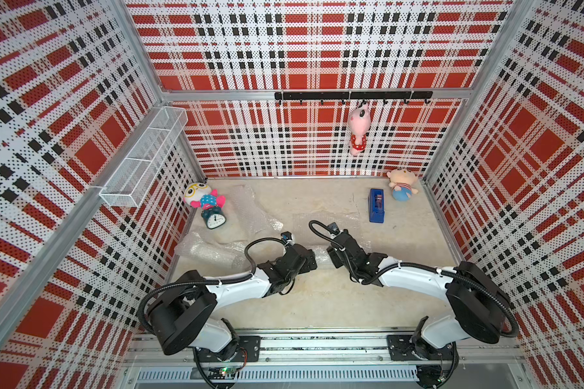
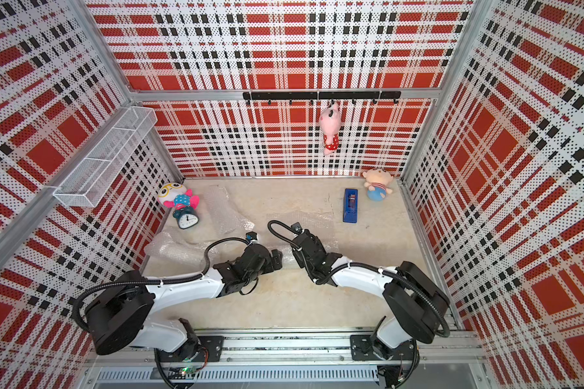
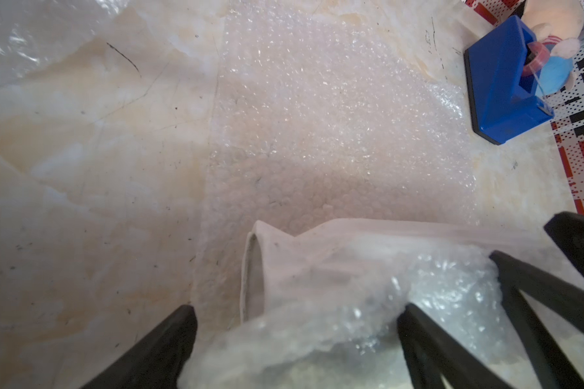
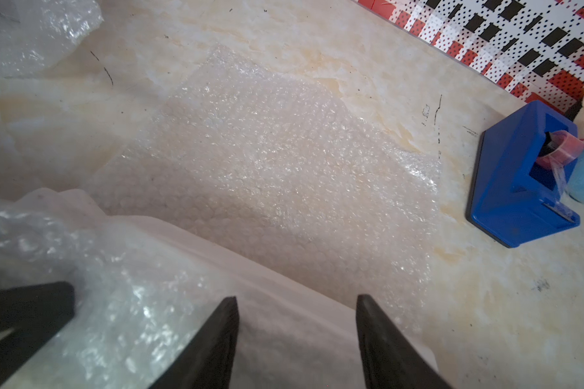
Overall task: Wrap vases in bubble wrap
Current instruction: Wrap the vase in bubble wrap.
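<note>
The left gripper (image 3: 297, 308) and right gripper (image 4: 295, 298) both stood wide, holding nothing. The vase (image 3: 284, 262) lay between them, mid-frame from above, half under bubble wrap (image 3: 445, 286). With nothing holding it, the wrap might spring open.

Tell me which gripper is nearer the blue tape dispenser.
Right, narrowly. The right gripper and left gripper face each other over a bubble-wrapped vase mid-table; the blue tape dispenser stands farther back on the right gripper's side.

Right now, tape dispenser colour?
Blue tape dispenser, reddish roll inside; shows best in the right wrist view.
</note>
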Controlling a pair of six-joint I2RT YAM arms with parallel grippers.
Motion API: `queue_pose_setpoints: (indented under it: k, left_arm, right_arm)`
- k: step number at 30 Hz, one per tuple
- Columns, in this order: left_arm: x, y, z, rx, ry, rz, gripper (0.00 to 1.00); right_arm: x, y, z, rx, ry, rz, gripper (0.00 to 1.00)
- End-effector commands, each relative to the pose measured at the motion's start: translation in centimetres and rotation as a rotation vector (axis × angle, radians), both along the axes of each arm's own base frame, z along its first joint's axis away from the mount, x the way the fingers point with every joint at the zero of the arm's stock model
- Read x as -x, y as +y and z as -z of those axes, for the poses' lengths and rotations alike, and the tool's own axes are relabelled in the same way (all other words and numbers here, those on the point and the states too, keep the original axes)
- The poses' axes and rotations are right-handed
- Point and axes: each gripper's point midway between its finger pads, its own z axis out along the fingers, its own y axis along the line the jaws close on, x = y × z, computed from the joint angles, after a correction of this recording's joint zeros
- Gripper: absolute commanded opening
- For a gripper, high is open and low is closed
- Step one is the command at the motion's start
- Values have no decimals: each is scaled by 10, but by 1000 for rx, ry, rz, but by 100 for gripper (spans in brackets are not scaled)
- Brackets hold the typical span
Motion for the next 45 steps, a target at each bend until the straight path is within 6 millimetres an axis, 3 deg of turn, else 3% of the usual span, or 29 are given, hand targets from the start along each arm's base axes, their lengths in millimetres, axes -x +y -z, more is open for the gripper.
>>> queue_pose_setpoints:
  k: [1,8,13,16,18,24,45]
  left_arm:
    - [2,4,12,-32,41,7,96]
    - [-4,5,10,-33,32,9,96]
    - [-7,6,9,-39,31,9,96]
    - [-8,8,9,-38,33,6,96]
    - [-9,9,9,-40,30,6,95]
    - [-14,11,10,-45,25,7,95]
    - [-38,19,6,-47,20,-12,96]
  right_arm:
    - [4,-6,-13,25,-8,-54,66]
    - [11,-9,-55,43,-150,-236,85]
    - [56,17,-71,55,-320,-632,89]
    - [75,24,-60,91,-325,-787,92]
    - [78,25,-44,140,-274,-838,93]
    - [69,21,0,273,-150,-907,95]
    - [29,4,47,438,-34,-890,96]
